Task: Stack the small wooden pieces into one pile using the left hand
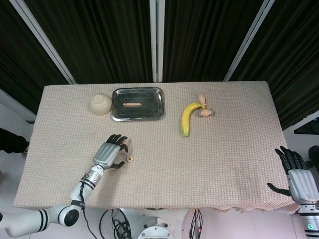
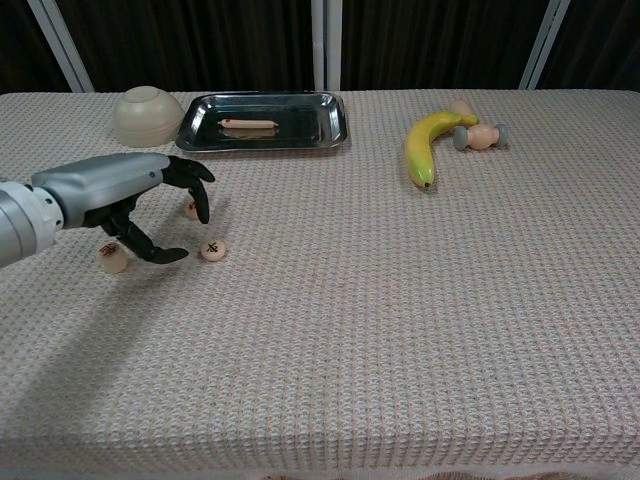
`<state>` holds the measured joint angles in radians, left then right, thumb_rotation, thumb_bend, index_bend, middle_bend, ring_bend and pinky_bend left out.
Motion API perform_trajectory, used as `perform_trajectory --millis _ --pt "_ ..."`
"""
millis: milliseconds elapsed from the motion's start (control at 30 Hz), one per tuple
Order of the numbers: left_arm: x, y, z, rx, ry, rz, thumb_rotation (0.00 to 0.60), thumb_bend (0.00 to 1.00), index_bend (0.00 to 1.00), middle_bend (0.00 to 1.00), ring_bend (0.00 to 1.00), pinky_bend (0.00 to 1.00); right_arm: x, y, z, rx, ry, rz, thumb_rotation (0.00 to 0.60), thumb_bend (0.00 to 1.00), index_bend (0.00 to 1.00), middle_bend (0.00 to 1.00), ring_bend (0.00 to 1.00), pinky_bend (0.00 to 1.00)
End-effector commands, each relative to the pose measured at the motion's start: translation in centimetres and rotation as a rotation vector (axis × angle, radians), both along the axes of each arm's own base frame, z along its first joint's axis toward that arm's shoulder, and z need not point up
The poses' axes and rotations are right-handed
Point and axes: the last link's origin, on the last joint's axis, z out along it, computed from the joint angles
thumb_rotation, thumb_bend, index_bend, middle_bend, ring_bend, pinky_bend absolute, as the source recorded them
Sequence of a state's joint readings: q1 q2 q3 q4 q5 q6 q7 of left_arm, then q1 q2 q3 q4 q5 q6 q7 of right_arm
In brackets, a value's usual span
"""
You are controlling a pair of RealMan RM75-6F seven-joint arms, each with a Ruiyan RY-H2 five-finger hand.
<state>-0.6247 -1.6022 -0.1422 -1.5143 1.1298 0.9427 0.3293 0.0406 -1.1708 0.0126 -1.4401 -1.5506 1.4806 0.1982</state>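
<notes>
Left hand (image 2: 130,195) hovers low over the tablecloth (image 2: 400,300) near the left front part of the tabletop, fingers spread and curved downward, holding nothing. Thumb tip sits just beside one small wooden piece (image 2: 212,250), the one with a dark mark on top; I can't tell if it touches. A small stack of wooden pieces stands on the cloth under my wrist, toward the left edge, apart from the first. Another single piece (image 2: 192,210) is mostly hidden behind my fingertips, only a sliver showing in the chest view. The two pieces outside the stack lie singly on the cloth, close together.

Right hand (image 1: 295,174) rests off the right front corner of the tabletop, fingers apart, empty.

Toward the far edge, left of centre, sits a metal tray (image 2: 325,125) with a small sausage-like item (image 2: 248,124) in it. An upturned cream bowl (image 2: 146,114) is just left of the tray. Right of centre near the far edge lies a banana (image 2: 425,145), with a small pinkish toy (image 2: 478,133) touching its stem end.
</notes>
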Motion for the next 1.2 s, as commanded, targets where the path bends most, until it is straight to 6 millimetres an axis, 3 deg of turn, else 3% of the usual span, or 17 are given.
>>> perform_trajectory --millis 33,233,933,1200 --pt "0.3 0.2 -0.5 -0.010 -0.003 0.003 0.600 0.26 0.38 0.08 0.00 0.00 -0.1 -0.1 0.0 0.003 0.001 -0.002 0.600 0.00 0.00 0.00 0.00 0.00" --pt "1.0 0.3 -1.2 -0.043 -0.009 -0.017 0.600 0.26 0.38 0.08 0.00 0.00 0.0 -0.1 0.0 0.002 -0.002 0.000 0.600 0.00 0.00 0.00 0.00 0.00" --pt "0.7 0.1 -1.9 -0.049 -0.021 -0.021 0.600 0.26 0.47 0.09 0.00 0.00 -0.3 -0.1 0.0 -0.001 0.000 -0.009 0.600 0.00 0.00 0.00 0.00 0.00" --pt "0.4 -0.1 -1.1 -0.014 -0.027 -0.021 0.600 0.26 0.51 0.10 0.00 0.00 -0.4 0.0 0.0 0.003 0.000 -0.012 0.600 0.00 0.00 0.00 0.00 0.00"
